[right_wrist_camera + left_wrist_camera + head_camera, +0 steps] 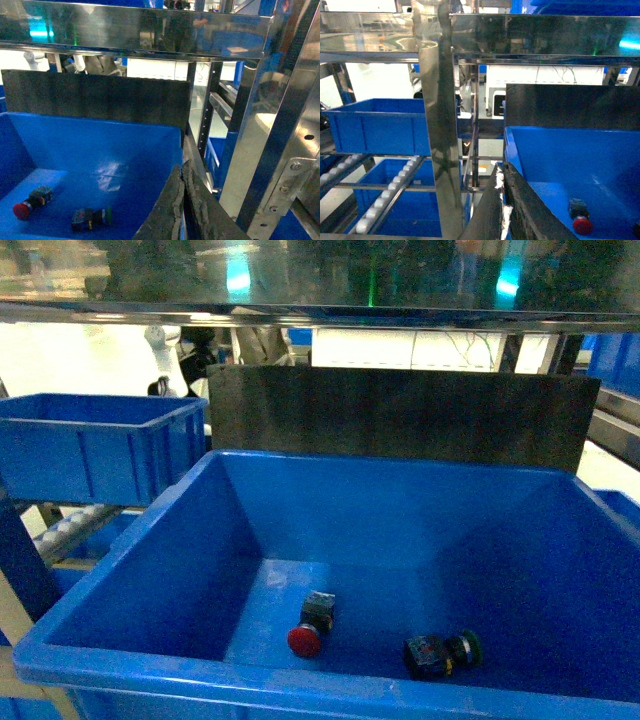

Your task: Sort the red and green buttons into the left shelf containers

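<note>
Both buttons lie on the floor of the big blue bin (pixel 120 580) in front of the robot: the red button (pixel 310 628) rests on its side near the middle, cap toward the camera, and the green button (pixel 442 652) lies on its side to its right, near but apart. The shelf bins (pixel 95 445) they belong in stand to the left, on a metal rack with roller tracks. No button is held; the left end effector (pixel 502 200) and the right end effector (pixel 182 200) each show only as two dark padded fingers pressed together with nothing between them, held level at either side of the bin. The step in hand looks like the first pick. To do it well, the jaws would have to part before descending, come down over the blocky black base rather than the rounded cap, and take one button at a time, since the sloping walls leave little room near the corners. The red one seems the natural choice for the left arm, being closer to that side. The left wrist view alone shows a second blue bin (pixel 410 200) lower on the rack beneath the rollers; the green button is mostly out of its frame. The right wrist view shows both buttons but no shelf bin.
</note>
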